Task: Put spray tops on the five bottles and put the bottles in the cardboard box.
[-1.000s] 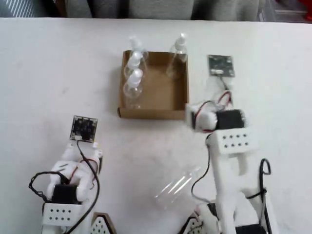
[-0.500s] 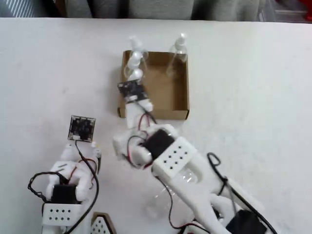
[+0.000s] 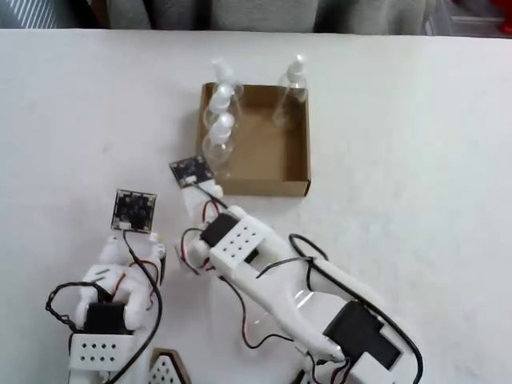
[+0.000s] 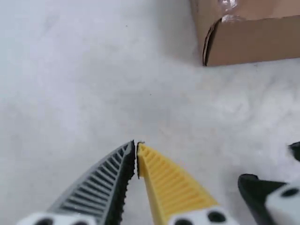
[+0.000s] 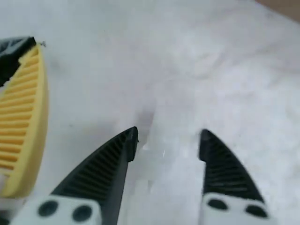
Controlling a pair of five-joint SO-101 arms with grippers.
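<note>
Now right hand [image 5: 168, 132] swung left past cardboard box [image 3: 264, 188], left hand [image 4: 136, 144] unmoved

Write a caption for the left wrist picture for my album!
Shut grey-and-yellow claw over the white table, near a corner of the brown cardboard box.

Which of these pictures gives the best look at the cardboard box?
The high view: the whole cardboard box is seen from above, open, with four bottles standing inside. The left wrist view catches just one outer corner; the right wrist view, a brown sliver at its edge, probably the box.
</note>
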